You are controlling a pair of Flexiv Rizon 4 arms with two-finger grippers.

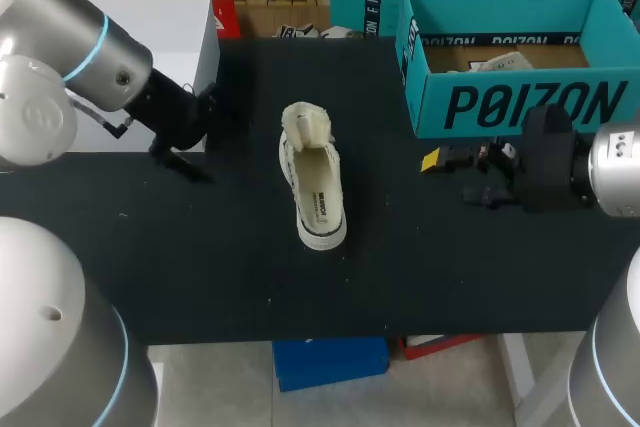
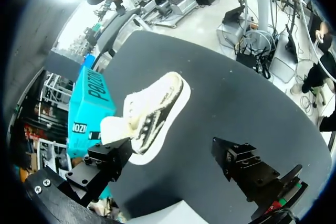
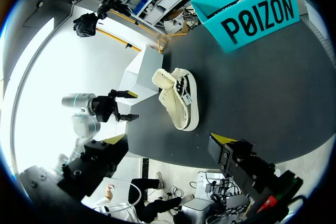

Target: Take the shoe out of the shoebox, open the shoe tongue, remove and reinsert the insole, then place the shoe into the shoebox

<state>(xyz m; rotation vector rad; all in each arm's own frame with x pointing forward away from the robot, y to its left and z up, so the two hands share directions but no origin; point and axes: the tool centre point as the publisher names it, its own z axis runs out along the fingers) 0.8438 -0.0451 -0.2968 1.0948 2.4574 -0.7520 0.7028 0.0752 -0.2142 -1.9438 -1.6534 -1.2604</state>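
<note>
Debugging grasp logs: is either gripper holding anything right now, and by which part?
Nothing is held. The left gripper and right gripper are both open, clear of the shoe lying on the table.

Cream cloth shoe (image 1: 314, 182) with a smooth, pale rubbery sole, lying on a matt black table (image 1: 200, 267). Beside the shoe, a matt teal cardboard shoebox (image 1: 520, 107).

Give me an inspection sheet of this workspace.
Surface: black table, bare around the shoe.
Job's things: shoe upright mid-table, tongue folded open; teal shoebox at the far right, open, paper inside.
Clutter: white box at the far left.
Grippers: left gripper open, empty, left of the shoe; right gripper open, empty, in front of the shoebox.
Cables: some on the floor beyond the table, a thin wire at the left gripper.
Surroundings: nothing seen reaching over the table.
</note>
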